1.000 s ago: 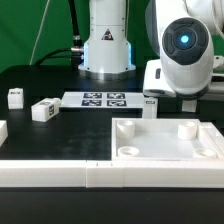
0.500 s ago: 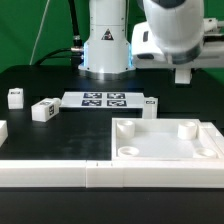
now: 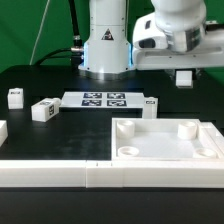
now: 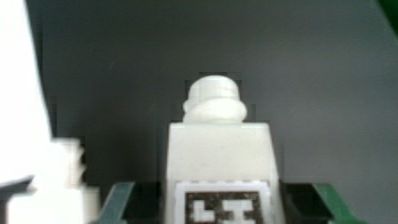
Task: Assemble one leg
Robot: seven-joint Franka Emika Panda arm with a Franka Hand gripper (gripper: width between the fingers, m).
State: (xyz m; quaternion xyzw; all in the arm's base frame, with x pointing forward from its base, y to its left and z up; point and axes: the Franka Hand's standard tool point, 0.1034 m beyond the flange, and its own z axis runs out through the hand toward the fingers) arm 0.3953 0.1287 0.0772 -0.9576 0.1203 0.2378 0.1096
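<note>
My gripper (image 3: 185,72) hangs high at the exterior view's right, above the table, shut on a leg (image 3: 185,78). This leg is a small white post. In the wrist view the leg (image 4: 221,150) stands between my green fingertips, with its rounded peg pointing away and its marker tag facing the camera; my gripper (image 4: 222,205) is at the frame edge. Three more legs lie on the black table: one far left (image 3: 15,97), one beside it (image 3: 43,110), and one by the marker board's right end (image 3: 150,104).
The large white tray-like panel (image 3: 160,150) with round corner sockets lies at the front right. The marker board (image 3: 104,99) lies mid-table before the robot base (image 3: 106,50). A low white rail (image 3: 60,172) runs along the front. Another white part (image 3: 2,130) shows at the left edge.
My arm has risen from just above the panel's far edge and carried the leg up with it. Over the last half second it has shifted only slightly. The other parts have not moved.
</note>
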